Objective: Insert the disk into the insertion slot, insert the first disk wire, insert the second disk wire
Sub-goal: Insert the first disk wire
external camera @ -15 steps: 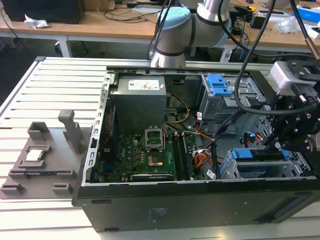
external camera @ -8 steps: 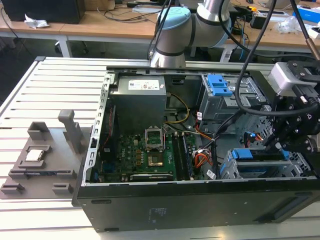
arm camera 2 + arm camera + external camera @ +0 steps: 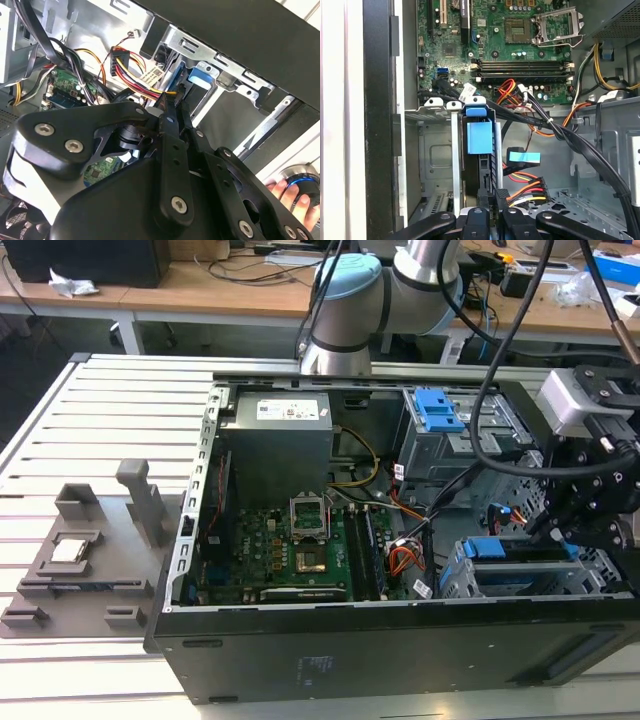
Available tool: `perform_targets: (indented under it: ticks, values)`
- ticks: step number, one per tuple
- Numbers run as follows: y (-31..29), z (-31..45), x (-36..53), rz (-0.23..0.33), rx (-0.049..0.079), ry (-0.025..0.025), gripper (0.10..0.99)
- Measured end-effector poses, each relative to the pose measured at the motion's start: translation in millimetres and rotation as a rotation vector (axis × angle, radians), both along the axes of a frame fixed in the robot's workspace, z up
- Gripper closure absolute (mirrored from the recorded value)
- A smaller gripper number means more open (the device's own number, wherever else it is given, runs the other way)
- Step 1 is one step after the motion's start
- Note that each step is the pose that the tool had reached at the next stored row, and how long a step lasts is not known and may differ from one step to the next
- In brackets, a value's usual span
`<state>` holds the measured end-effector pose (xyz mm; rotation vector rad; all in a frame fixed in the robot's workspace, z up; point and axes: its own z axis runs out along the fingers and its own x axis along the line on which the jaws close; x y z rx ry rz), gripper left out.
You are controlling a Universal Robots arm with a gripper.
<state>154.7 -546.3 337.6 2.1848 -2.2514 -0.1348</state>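
- At exterior view's right, inside open PC case (image 3: 300,660): disk (image 3: 480,137) sitting in insertion slot (image 3: 437,150), blue carrier tab showing.
- Gripper (image 3: 493,196) right at disk's end, fingers pinched together on black plug of second disk wire (image 3: 527,190); red/orange/yellow strands running off sideways.
- First disk wire (image 3: 524,157) w/ blue plug end just beside disk, near gripper; can't tell if plugged in.
- Motherboard (image 3: 520,50) past the cage.

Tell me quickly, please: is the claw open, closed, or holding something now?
Claw: closed on the black plug of the second disk wire, right beside the disk sitting in the insertion slot.
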Motion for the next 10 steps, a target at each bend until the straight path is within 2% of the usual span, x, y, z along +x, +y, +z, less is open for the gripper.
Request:
perform_targets:
  ticks: [10]
  values:
    - [-1.4, -2.5, 0.0, 0.0, 0.001, 0.0002, 0.906]
